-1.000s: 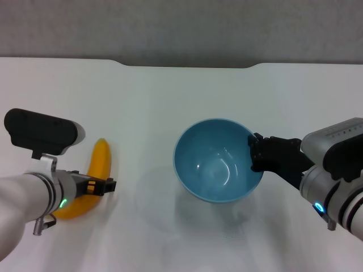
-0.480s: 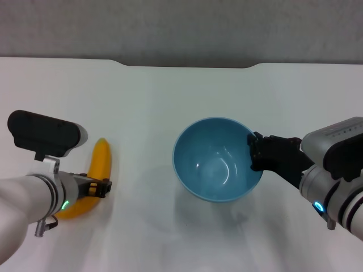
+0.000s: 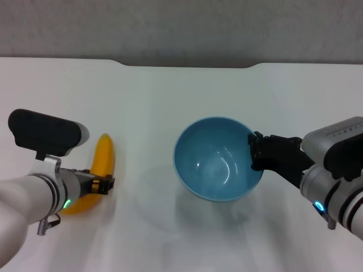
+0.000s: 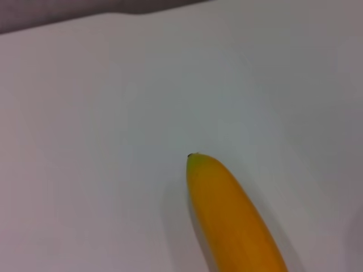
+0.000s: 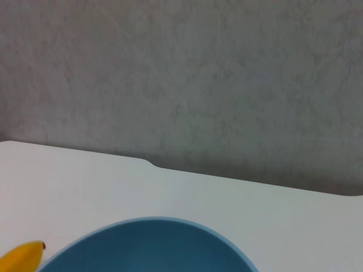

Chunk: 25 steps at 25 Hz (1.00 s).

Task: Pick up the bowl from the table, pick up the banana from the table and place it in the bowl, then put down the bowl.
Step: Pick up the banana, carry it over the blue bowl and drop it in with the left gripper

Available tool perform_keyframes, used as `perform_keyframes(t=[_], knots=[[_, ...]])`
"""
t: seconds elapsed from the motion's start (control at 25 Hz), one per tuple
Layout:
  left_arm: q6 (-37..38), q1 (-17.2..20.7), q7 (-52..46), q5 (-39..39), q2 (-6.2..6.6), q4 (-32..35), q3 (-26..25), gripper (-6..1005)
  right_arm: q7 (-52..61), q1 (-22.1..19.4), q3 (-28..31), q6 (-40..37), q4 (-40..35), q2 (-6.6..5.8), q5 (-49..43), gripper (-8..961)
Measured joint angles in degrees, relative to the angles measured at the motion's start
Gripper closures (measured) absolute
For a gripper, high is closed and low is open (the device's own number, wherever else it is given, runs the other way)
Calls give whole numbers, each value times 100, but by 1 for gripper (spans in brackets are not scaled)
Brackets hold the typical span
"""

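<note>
The light-blue bowl point(image 3: 215, 161) hangs a little above the white table point(image 3: 170, 96), with its shadow under it. My right gripper point(image 3: 255, 153) is shut on its right rim. The bowl's rim also shows in the right wrist view point(image 5: 150, 246). The yellow banana point(image 3: 104, 158) is at the left of the table, its far tip pointing away from me. My left gripper point(image 3: 101, 186) is shut across its near half. The left wrist view shows the banana's far end point(image 4: 232, 215) over the table. Its tip also shows in the right wrist view point(image 5: 22, 255).
The table's far edge has a shallow notch point(image 3: 187, 64) with a grey wall behind it. Bare tabletop lies between the banana and the bowl point(image 3: 144, 170).
The banana has turned and shifted slightly to the right with my left gripper on it. The bowl and the right arm have not moved.
</note>
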Motion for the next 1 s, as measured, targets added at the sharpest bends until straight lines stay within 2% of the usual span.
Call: perform_keyframes(t=[0.16,0.48,0.52,0.56,0.6,0.8,1.0], knots=[[-136,268,0,69,15,-396,-65,488,0,0,25,0,38,-3,0,892],[-316,1170,0,517,24,-1980,-98,488,19,51,51,-15,234,-9,38,890],[-585,1435,0,530,38,-2319,8,488,28,60,52,-33,269,-8,45,889],[-585,1435,0,530,38,-2319,8,488,35,68,51,-55,296,-7,51,889],[-937,1658,0,532,38,-2534,130,487,50,78,51,-117,356,-3,61,889],[-1626,1862,-4,423,13,-2708,412,487,120,131,59,-159,456,-2,71,888],[-2254,1910,-9,378,17,-2898,977,488,366,314,80,-281,635,0,73,886]])
